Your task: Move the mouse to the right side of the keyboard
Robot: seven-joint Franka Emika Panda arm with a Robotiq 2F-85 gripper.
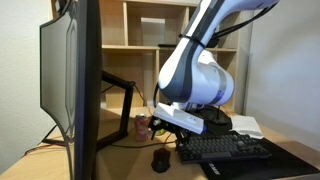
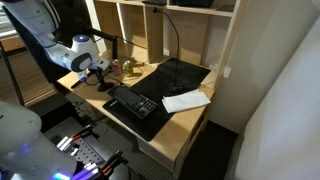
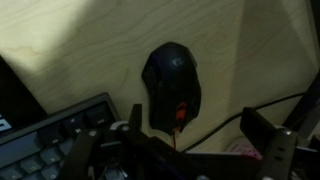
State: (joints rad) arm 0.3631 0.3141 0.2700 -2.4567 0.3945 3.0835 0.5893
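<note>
Keyboard (image 3: 45, 135): cropped by the wrist view's left and bottom edges. Mouse (image 1: 160, 160): tiny dark blob in an exterior view, details indiscernible.

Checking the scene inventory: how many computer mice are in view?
1. The black mouse lies on the wooden desk just off the end of the keyboard; another could hide behind the monitor.

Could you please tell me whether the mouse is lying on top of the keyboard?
No, in the wrist view the mouse lies on the bare wooden desk, beside the keyboard and apart from it.
</note>
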